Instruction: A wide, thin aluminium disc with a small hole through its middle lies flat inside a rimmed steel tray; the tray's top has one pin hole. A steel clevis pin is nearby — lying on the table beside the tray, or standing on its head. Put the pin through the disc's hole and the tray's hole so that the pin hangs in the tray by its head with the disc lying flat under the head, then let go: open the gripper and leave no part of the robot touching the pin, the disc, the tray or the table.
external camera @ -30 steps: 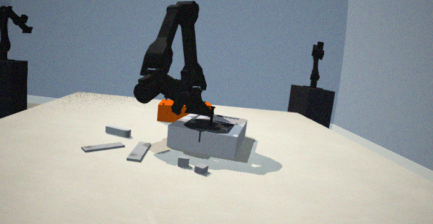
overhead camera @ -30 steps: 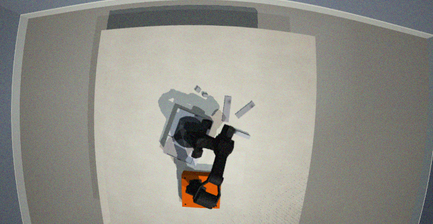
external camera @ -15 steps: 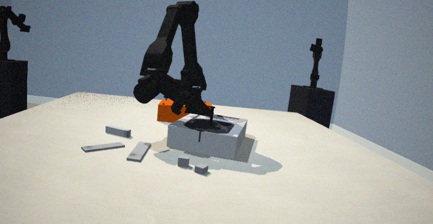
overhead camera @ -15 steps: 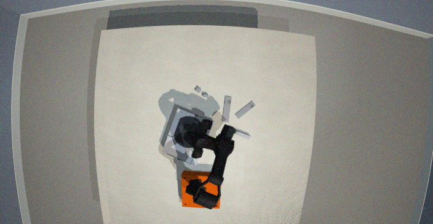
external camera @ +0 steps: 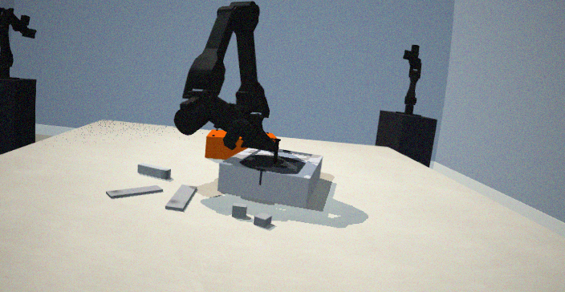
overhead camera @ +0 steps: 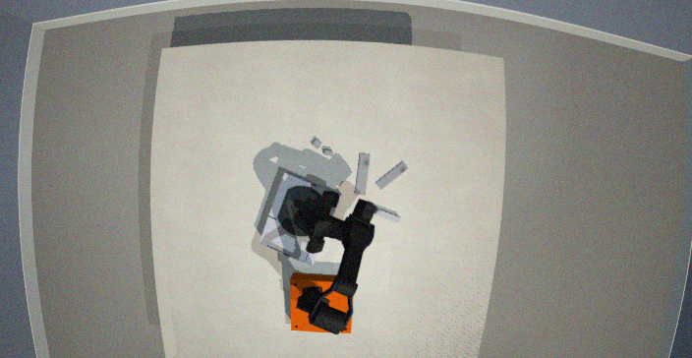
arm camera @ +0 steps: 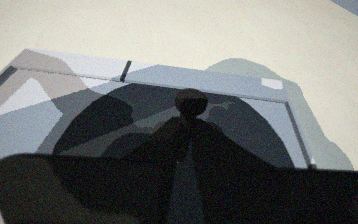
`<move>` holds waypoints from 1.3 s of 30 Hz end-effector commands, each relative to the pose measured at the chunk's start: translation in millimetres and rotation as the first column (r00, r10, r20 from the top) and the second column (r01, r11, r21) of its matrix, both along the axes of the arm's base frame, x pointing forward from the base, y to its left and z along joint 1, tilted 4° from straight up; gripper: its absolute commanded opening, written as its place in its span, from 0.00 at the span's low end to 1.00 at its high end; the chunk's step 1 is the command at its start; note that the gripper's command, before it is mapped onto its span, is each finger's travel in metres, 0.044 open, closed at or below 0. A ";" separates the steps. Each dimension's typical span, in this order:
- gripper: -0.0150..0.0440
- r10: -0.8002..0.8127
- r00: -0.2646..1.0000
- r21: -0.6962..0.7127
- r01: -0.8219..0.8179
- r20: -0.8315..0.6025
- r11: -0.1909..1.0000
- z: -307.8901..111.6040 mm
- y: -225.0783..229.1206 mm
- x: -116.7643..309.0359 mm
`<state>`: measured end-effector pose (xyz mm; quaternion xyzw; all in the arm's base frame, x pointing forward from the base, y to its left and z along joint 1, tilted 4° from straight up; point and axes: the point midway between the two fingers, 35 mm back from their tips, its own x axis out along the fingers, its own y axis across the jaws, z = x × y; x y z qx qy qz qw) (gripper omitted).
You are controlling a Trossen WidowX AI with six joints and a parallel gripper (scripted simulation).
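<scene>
My gripper [external camera: 275,147] [arm camera: 185,125] is shut on the steel clevis pin, over the disc. The pin [external camera: 277,142] [arm camera: 191,102] stands about upright with its round head above the fingertips. In the exterior view its lower end meets the disc's dark surface; whether the tip is in the hole cannot be told. The aluminium disc [overhead camera: 291,214] [external camera: 252,163] [arm camera: 262,137] lies flat in shadow inside the rimmed steel tray [overhead camera: 268,197] [external camera: 281,191] [arm camera: 180,76]. The disc's hole and the tray's pin hole are hidden. In the top view the arm hides the pin and fingertips.
Three flat grey bars [overhead camera: 363,172] [external camera: 181,198] and two small grey blocks [overhead camera: 316,142] [external camera: 239,210] lie on the table beside the tray. The arm's orange base [overhead camera: 300,320] [external camera: 214,148] stands close behind the tray in the exterior view.
</scene>
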<state>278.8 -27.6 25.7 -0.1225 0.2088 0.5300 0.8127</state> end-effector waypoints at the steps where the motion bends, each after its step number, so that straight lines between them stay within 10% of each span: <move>1: 0.25 0.001 1.000 0.016 -0.001 -0.003 1.000 -1.0 -0.6 -0.9; 39: 0.25 0.002 1.000 -0.002 -0.002 -0.003 1.000 -1.6 1.1 -6.1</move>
